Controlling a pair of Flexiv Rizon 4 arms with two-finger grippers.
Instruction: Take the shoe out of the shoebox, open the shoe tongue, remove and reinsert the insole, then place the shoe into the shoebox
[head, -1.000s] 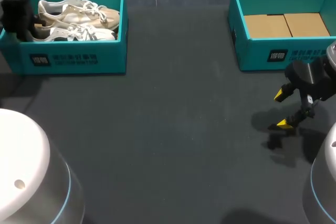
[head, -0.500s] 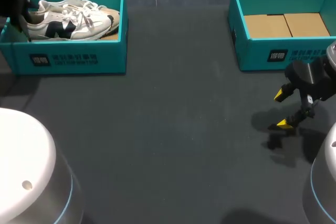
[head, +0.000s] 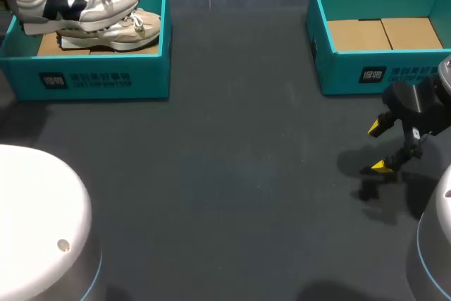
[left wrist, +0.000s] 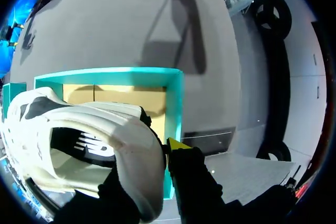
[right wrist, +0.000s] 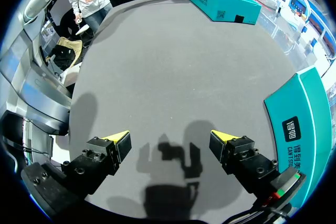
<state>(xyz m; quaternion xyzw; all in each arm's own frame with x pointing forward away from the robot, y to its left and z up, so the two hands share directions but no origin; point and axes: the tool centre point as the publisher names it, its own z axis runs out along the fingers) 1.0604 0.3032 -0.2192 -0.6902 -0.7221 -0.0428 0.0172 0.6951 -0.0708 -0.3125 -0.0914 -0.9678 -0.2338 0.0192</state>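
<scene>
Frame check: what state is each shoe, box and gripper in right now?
left shoebox: open, no lid on it.
right shoebox: open, no shoe inside, brown cardboard floor showing.
white sneaker: held in the air over the left shoebox, upright, laced.
beige sneaker: resting inside the left shoebox.
left gripper: shut on the white sneaker's heel.
right gripper: open, holding nothing.

White shoe (left wrist: 79, 140) clamped at the heel, apparently from both sides, by the jaws, over the teal shoebox (left wrist: 176, 98) on the grey worktop (left wrist: 131, 19).
</scene>
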